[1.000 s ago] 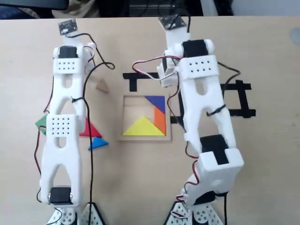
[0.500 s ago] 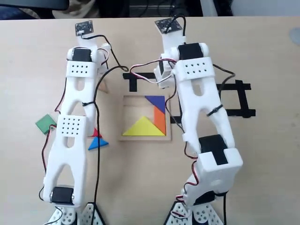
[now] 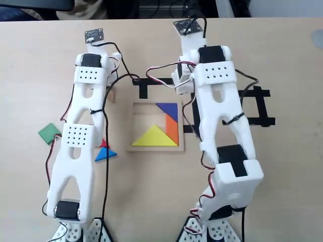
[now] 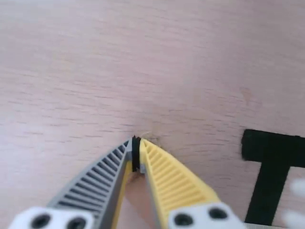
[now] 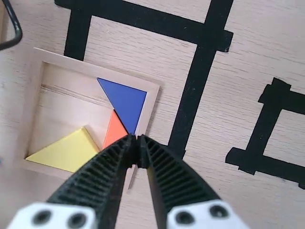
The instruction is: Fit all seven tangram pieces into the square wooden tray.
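Observation:
The square wooden tray (image 3: 136,112) lies between the two arms and holds a yellow triangle (image 3: 152,136), a blue triangle (image 3: 169,110) and an orange piece (image 3: 173,130). A green square (image 3: 49,132) lies at the left. A small blue triangle (image 3: 105,154) and a red piece (image 3: 104,143) lie beside the left arm, which partly hides the red one. My left gripper (image 4: 136,152) is shut, low at the tan triangle left of a black tape mark (image 4: 269,167). My right gripper (image 5: 136,143) is shut above the tray's rim (image 5: 151,107), near the blue triangle (image 5: 125,100).
Black tape lines (image 3: 252,108) mark the table behind and to the right of the tray. A tan triangle (image 3: 110,96) peeks out beside the left arm. Cables hang along both arms.
The left arm has swung right toward the tape mark behind the tray, uncovering the green square and covering most of the red piece. The right arm has barely shifted.

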### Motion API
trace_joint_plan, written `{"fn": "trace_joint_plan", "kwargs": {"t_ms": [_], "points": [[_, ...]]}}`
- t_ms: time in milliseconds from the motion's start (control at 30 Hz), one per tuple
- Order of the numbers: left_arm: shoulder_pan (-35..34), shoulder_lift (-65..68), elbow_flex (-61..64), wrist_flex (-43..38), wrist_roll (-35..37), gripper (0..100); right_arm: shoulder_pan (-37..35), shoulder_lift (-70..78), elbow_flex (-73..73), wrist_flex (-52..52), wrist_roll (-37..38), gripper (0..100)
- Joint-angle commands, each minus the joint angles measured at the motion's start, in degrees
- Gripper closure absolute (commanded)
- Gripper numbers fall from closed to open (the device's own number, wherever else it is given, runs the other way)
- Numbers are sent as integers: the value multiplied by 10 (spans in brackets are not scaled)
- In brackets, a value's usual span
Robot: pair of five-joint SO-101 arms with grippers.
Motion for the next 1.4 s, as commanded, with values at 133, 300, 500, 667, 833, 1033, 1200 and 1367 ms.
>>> {"fn": "trace_joint_plan", "kwargs": {"t_ms": [133,300,500,667,833,1033,1200,1367], "points": [[17,-16,-4,64,2,970,9,-33,-2,-5,4,987],[15,-16,-4,106,4,970,9,-33,-2,-5,4,987],[9,-17,-2,125,4,971,7,-33,-2,-5,4,987],[13,-17,7,126,4,971,6,-30,-2,-5,4,987],[10,-40,58,127,3,971,6,-29,-2,-8,4,987],[8,-120,184,126,2,971,5,-29,-2,-10,2,987],[1,-173,248,125,1,971,5,-29,-2,-10,0,987],[-17,-193,290,125,2,971,4,-28,-1,-10,-1,987]]}}
